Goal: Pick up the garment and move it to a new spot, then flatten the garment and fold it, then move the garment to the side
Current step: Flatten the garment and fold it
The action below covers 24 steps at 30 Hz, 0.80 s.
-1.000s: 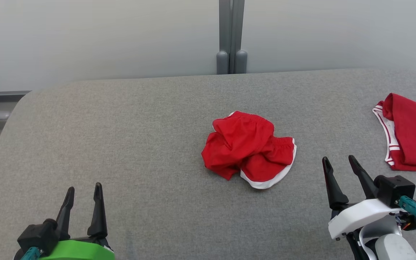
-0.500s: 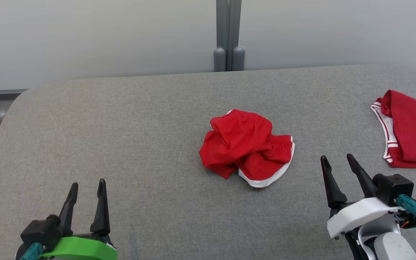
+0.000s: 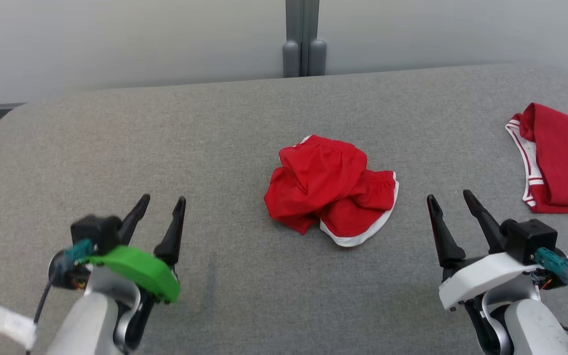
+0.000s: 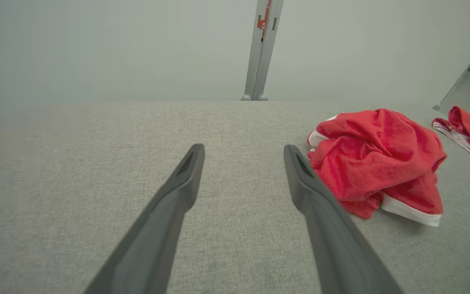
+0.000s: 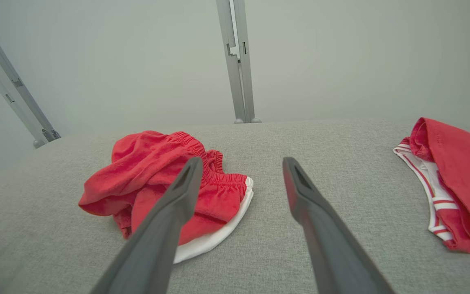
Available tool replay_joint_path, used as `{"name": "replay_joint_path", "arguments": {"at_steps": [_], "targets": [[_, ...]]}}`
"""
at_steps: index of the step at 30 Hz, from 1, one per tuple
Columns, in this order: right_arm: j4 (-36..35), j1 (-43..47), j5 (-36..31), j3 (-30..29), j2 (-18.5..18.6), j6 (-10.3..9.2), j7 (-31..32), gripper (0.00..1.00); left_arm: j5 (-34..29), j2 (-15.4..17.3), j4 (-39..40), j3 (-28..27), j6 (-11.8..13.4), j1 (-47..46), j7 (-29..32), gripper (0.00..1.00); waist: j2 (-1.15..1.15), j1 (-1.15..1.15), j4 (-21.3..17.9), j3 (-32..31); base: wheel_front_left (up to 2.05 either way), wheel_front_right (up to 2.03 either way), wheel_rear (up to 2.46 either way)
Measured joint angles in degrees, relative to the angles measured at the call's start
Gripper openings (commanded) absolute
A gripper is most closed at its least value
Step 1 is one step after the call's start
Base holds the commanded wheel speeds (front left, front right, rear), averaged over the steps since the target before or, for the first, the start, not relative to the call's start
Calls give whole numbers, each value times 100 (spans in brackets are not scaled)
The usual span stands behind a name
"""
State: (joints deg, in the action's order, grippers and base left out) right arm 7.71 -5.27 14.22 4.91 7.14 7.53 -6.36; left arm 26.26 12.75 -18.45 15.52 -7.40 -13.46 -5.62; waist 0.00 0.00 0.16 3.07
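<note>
A crumpled pair of red shorts with white trim lies bunched in the middle of the grey table. The same shorts appear right of the fingers in the left wrist view, and the shorts sit left of centre in the right wrist view. My left gripper hovers open to the left of the garment, empty. On the other side, my right gripper is open and empty, a short way off the shorts' white hem.
A second red garment with white striped trim lies folded at the table's right edge. A grey post stands behind the table's far edge against a pale wall. The table's left corner is rounded.
My left gripper has moved forward and right, toward the shorts. The right gripper has edged forward slightly. The camera has tipped, shifting the whole scene.
</note>
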Motion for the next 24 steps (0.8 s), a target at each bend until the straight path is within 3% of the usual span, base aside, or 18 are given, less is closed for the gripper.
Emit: {"name": "replay_joint_path", "arguments": {"at_steps": [6, 10, 14, 24], "targets": [[-23, -345, -2, 289, 44, 0, 22, 100, 664, -166, -779, 381, -8, -1611, 1622, 100, 0, 0, -145, 401, 0, 0, 0], [33, -597, 14, 597, 48, 1, 3, 100, 861, -471, -1361, 412, 166, -2509, 2360, 100, 0, 0, -318, 689, 0, 0, 0], [127, -837, 33, 894, 24, 0, -75, 100, 971, -681, -1842, 467, 288, -3177, 2941, 100, 0, 0, -590, 938, 0, 0, 0], [505, -1204, 187, 1380, -71, 0, -366, 100, 775, -857, -2595, 823, 756, -4316, 3637, 100, 0, 0, -1325, 1495, 0, 0, 0]]}}
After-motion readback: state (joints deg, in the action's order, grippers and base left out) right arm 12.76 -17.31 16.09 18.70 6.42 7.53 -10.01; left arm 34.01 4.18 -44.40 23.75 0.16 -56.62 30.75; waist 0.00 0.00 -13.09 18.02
